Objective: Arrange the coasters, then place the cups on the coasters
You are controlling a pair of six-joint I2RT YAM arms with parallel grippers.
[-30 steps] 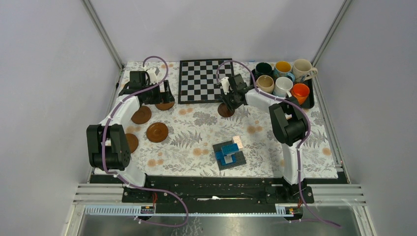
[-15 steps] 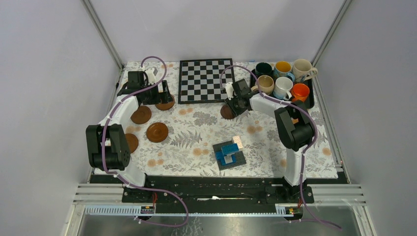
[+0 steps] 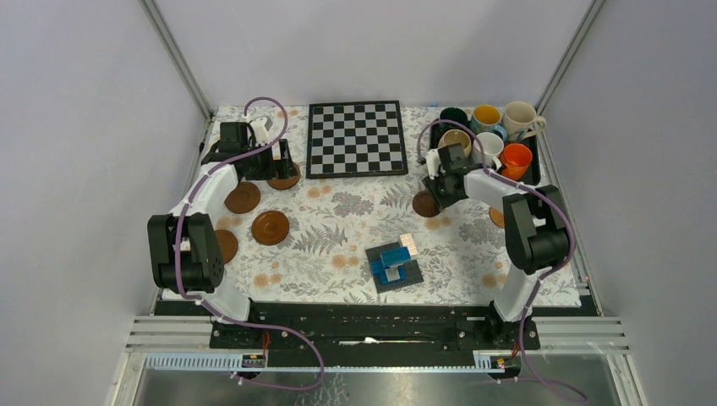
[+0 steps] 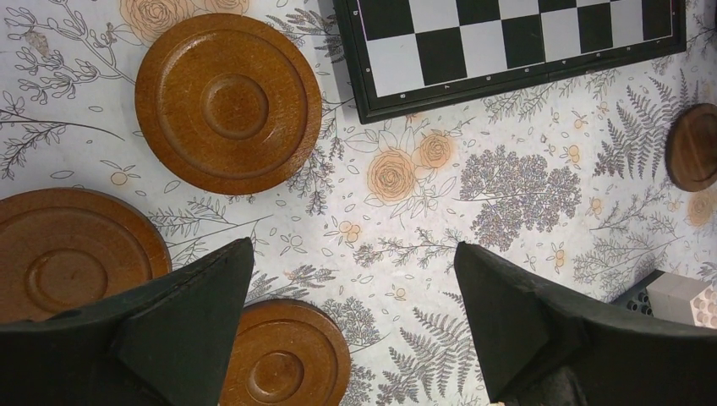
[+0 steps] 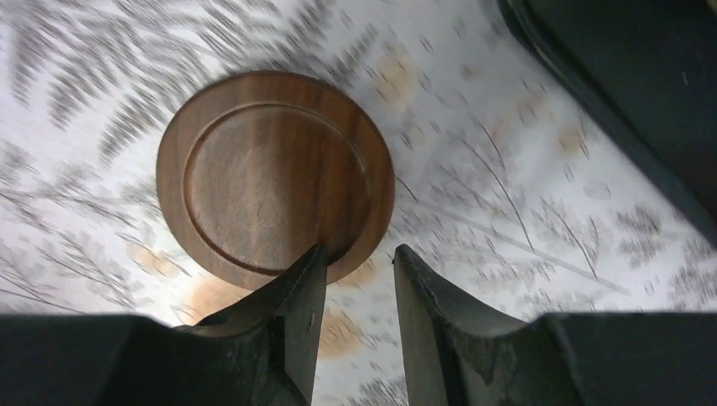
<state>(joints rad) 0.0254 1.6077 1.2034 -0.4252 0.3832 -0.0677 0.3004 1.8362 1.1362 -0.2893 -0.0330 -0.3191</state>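
My right gripper (image 3: 431, 193) (image 5: 359, 249) is part shut astride the rim of a dark brown coaster (image 3: 422, 204) (image 5: 270, 169), one fingertip inside the raised rim and the other at its outer edge. It slides this coaster along the mat, left of the black tray (image 3: 535, 173). Several cups stand in the tray: dark green (image 3: 454, 117), blue with yellow inside (image 3: 487, 114), cream (image 3: 520, 119), beige (image 3: 457, 140), white (image 3: 488, 149), orange (image 3: 516, 157). My left gripper (image 3: 275, 172) (image 4: 355, 254) hangs open above bare mat among several coasters (image 3: 243, 197) (image 3: 270, 227) (image 4: 228, 101). Another coaster (image 3: 496, 217) peeks from behind the right arm.
A chessboard (image 3: 355, 138) lies at the back centre. A stack of grey and blue blocks (image 3: 393, 264) sits near the front middle. Grey enclosure walls close in the mat on three sides. The tray's dark edge (image 5: 626, 85) is close to the sliding coaster.
The right gripper narrowed its jaws on the coaster, then moved it rightward and slightly nearer, from below the chessboard's right corner toward the tray. The left arm has stayed put.
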